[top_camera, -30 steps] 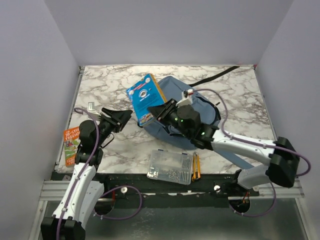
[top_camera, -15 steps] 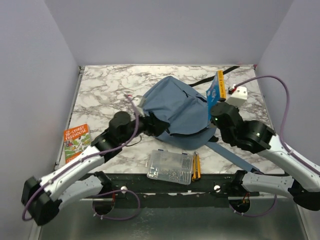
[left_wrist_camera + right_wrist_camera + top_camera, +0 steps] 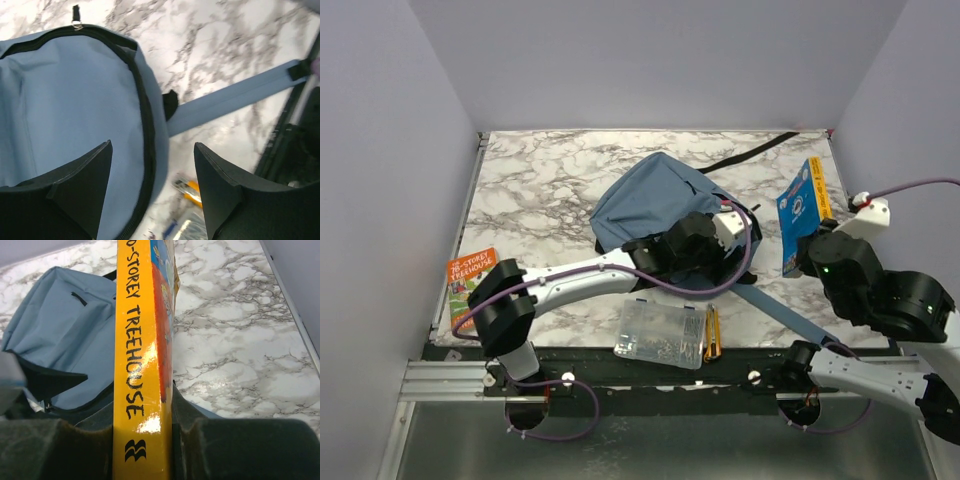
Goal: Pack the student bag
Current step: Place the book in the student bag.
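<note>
The right hand [image 3: 812, 258] clenched the treehouse book [image 3: 801, 212] upright, ready for loading. The left hand [image 3: 152, 190], released, hovered over the student bag [image 3: 648, 198], presumably to spread its mouth.

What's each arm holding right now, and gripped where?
The right gripper holds the blue book, jaws pinching its covers at the foot of the yellow spine. The left gripper is open over the student bag, holding nothing.

You can read "-STOREY TREEHOUSE" in black letters down the yellow spine of the blue book [image 3: 142, 365] on the right. The orange book [image 3: 472, 283] at the near left says "78-STOREY TREEHOUSE".
</note>
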{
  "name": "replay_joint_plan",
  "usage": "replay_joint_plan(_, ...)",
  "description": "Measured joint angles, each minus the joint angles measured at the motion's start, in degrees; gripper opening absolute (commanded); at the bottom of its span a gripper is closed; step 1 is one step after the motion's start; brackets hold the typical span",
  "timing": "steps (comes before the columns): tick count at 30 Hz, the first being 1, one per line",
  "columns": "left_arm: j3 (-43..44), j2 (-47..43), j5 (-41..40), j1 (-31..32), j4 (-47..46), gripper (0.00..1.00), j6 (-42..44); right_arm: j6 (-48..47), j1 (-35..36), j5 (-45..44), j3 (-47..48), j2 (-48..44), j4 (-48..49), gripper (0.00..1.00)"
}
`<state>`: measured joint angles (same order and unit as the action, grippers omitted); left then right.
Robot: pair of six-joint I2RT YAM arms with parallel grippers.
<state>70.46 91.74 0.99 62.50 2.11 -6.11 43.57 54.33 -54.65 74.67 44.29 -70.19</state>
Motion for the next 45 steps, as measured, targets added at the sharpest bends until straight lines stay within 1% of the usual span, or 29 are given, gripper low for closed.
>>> replay_joint_plan(2, 3.54, 4.31, -3.15, 0.63, 2.21, 0.68, 2.93, 0.35, 0.0, 0.22, 0.28, -1.68, -0.66, 0.0)
replay_joint_plan(5, 6.84, 7.96, -6.1, 0.66, 5.05, 0.68, 5.29, 1.07, -0.02, 0.52, 1.07, -4.15, -2.03, 0.01)
replay_joint_plan(12, 10.71, 12.15, -9.44, 0.72, 9.84, 0.67, 8.13, 2.47, 0.0, 1.55, 1.33, -5.33, -3.28, 0.01)
replay_joint_plan(13, 11.39, 12.76, -9.57, 0.74, 10.45, 0.66, 8.46, 2.54, 0.0, 1.64, 1.33, -5.33, -3.34, 0.01)
replay_joint_plan(14, 12.04, 13.33, -9.6, 0.74, 11.04, 0.62, 8.87, 2.64, 0.0, 1.64, 1.33, -5.35, -3.41, 0.0)
replay_joint_plan(15, 12.59, 13.88, -9.62, 0.74, 11.54, 0.51, 9.2, 2.78, 0.0, 1.64, 1.33, -5.35, -3.52, 0.01)
replay_joint_plan(17, 13.68, 14.73, -10.01, 0.74, 12.74, 0.26, 9.46, 2.93, 0.0, 1.66, 1.33, -5.35, -3.74, 0.01)
replay_joint_plan(18, 14.49, 15.23, -10.58, 0.74, 13.44, 0.18, 9.75, 2.95, 0.0, 1.66, 1.36, -5.35, -3.85, 0.01)
replay_joint_plan(22, 16.59, 16.11, -13.97, 0.55, 15.41, 0.02, 9.44, 3.19, -0.02, 2.32, 1.25, -5.38, -4.28, 0.01)
replay_joint_plan(23, 17.11, 16.09, -14.95, 0.33, 16.0, 0.0, 8.87, 3.3, 0.0, 2.84, 1.07, -5.42, -4.31, 0.01)
replay_joint_plan(28, 17.81, 14.43, -16.63, -2.14, 17.09, 0.0, 4.22, 3.65, 0.0, 7.17, -0.35, -5.2, -4.5, 0.0)
replay_joint_plan(30, 17.16, 11.54, -16.37, -4.52, 16.92, 0.0, 1.84, 4.26, 0.0, 9.53, -1.16, -4.76, -4.5, 0.0)
replay_joint_plan(33, 14.1, 6.03, -13.92, -8.13, 15.26, 0.0, -2.27, 5.27, 0.0, 13.57, -3.04, -4.15, -4.5, 0.0)
replay_joint_plan(36, 10.75, 0.74, -8.96, -12.92, 12.94, 0.0, -7.41, 7.06, 0.0, 18.34, -5.11, -4.09, -4.44, 0.0)
replay_joint_plan(39, 8.22, -1.53, -4.11, -16.13, 11.04, 0.0, -11.82, 10.45, 0.0, 22.77, -7.98, -5.27, -3.45, 0.01)
replay_joint_plan(42, 5.62, -2.1, 0.59, -17.35, 9.25, 0.0, -14.64, 14.58, -0.02, 27.1, -12.46, -6.95, -0.48, 0.01)
replay_joint_plan(45, 4.76, -2.1, 4.22, -17.38, 8.22, 0.0, -16.09, 19.58, 0.0, 31.93, -19.19, -8.31, 6.51, 0.0)
